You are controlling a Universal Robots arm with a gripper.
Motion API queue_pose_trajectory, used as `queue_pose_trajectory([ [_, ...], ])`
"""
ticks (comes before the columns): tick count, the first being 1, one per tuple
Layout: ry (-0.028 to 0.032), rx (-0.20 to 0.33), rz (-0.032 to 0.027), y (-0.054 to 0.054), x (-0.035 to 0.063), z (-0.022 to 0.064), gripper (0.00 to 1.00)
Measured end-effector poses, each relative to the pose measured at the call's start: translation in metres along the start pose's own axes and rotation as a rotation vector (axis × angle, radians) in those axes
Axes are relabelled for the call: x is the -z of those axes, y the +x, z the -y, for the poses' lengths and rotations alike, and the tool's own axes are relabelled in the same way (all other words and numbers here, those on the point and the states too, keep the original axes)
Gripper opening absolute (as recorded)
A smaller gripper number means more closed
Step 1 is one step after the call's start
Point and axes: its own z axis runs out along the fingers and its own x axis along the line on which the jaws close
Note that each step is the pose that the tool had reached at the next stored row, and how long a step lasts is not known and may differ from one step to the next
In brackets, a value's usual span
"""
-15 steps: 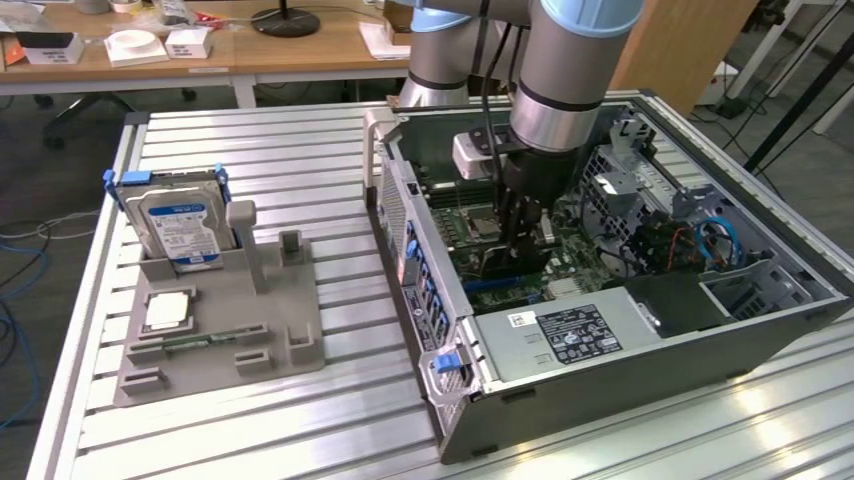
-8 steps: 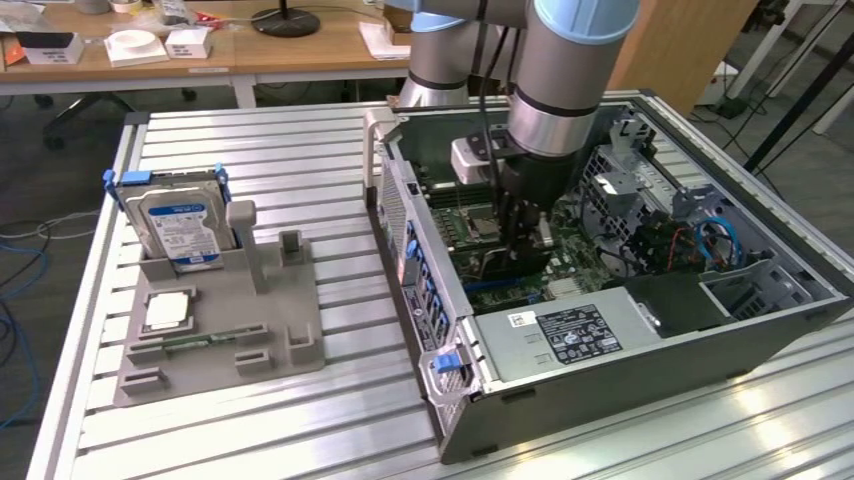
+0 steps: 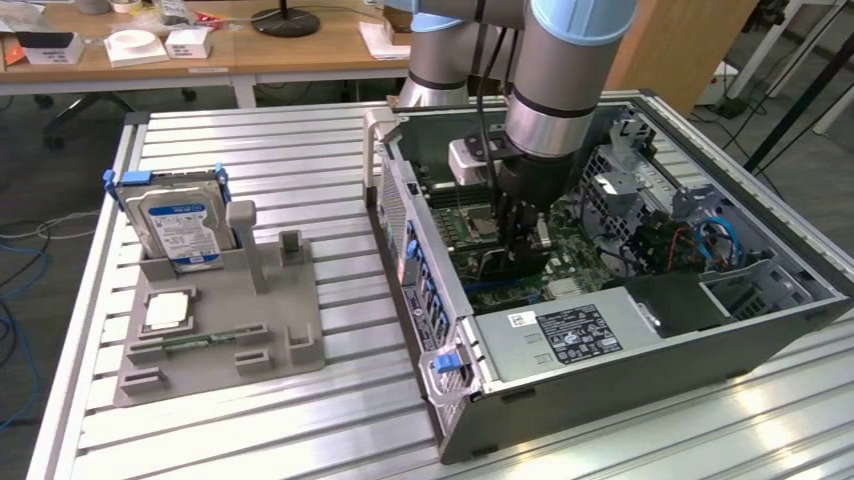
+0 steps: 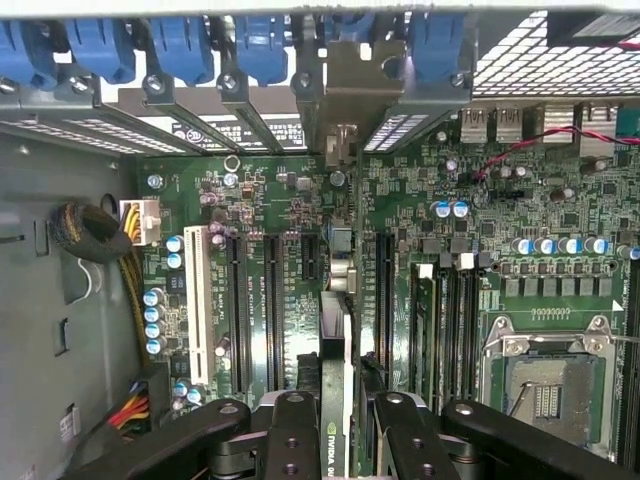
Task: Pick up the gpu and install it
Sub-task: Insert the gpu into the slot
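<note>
While edge-on above the motherboard, gpu, bracket end toward the rear slots, clamped in gripper.

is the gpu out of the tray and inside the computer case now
Inside. The gripper holds the gpu edge-on over the motherboard slots; whether it is fully seated, cannot tell.

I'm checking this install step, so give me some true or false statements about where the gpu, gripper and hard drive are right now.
1. The gripper holds the gpu edge-on over the motherboard. True.
2. The hard drive lies inside the case. False: it stands in the grey holder outside the case.
3. The processor socket is empty. True.
4. The gpu rests on the holder. False: it is inside the case, in the gripper.
</note>
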Motion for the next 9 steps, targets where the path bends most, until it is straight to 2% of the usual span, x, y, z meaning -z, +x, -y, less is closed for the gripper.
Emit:
queue_pose_trajectory([
  [7,0.0008,-0.001,0.0004,-0.002,-0.0027,-0.0008,0.26],
  [9,0.0007,0.0,0.0025,-0.0024,-0.0028,-0.0008,0.26],
])
